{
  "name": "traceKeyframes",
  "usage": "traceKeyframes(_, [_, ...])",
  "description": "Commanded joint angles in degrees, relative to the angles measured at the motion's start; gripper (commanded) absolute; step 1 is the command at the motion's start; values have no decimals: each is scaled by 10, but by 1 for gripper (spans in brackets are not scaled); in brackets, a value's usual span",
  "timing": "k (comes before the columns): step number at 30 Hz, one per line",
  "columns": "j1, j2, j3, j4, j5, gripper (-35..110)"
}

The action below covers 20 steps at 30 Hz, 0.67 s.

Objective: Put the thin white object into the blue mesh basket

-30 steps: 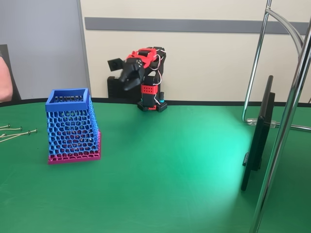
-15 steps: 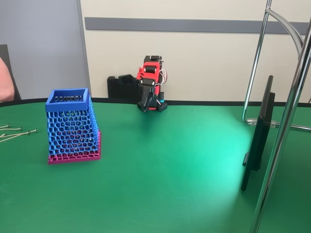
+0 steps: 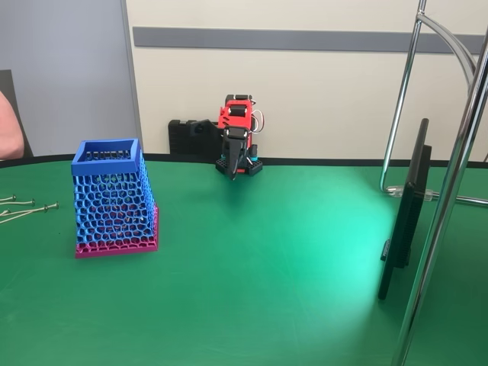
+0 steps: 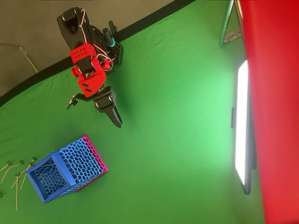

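Fixed view: the black two-finger gripper [image 3: 231, 172] points down at the far edge of the green cloth-covered table [image 3: 267, 267], fingers slightly apart and empty, while the tall blue honeycomb-mesh basket with its pink base [image 3: 113, 200] stands near the left edge. Overhead view: gripper [image 4: 116, 119] slightly open, basket [image 4: 65, 169] near the bottom-left corner, thin cream stems with dark heads just beside it; I can't pick out the thin white object.

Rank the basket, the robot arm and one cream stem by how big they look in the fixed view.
1. Basket, clearly largest, though it stands nearer the camera than the arm.
2. Robot arm, folded at the table's far edge, so its smaller look is partly distance.
3. Cream stem, a thin sliver at the left edge, plainly smallest.
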Motion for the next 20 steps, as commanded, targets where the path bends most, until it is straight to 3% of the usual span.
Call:
traceKeyframes(1, [-8, 26, 4, 33, 4, 12])
traceKeyframes(7, [-18, 97, 4, 123, 1, 4])
traceKeyframes(20, [-25, 97, 4, 149, 18, 1])
